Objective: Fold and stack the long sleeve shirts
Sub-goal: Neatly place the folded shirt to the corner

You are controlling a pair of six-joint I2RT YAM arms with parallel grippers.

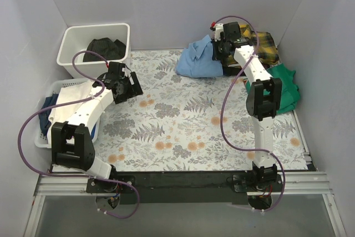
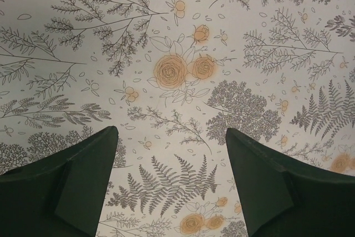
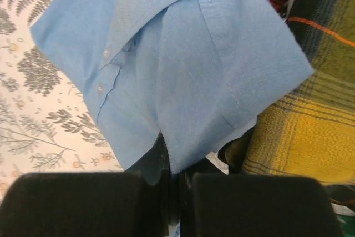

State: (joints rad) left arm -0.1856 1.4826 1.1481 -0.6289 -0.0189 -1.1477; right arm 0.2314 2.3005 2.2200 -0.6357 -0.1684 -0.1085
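Observation:
The light blue shirt lies bunched at the back of the table; in the right wrist view it hangs in folds with its button placket showing. My right gripper is shut on a fold of its cloth and holds it lifted. The yellow-and-black plaid shirt lies behind and right of it, also in the right wrist view. My left gripper hovers open and empty over the floral tablecloth at the left; its fingers are wide apart.
A green T-shirt lies by the right wall. A white bin at the back left holds a black garment. A white basket with clothes stands at the left edge. Grey walls enclose the table.

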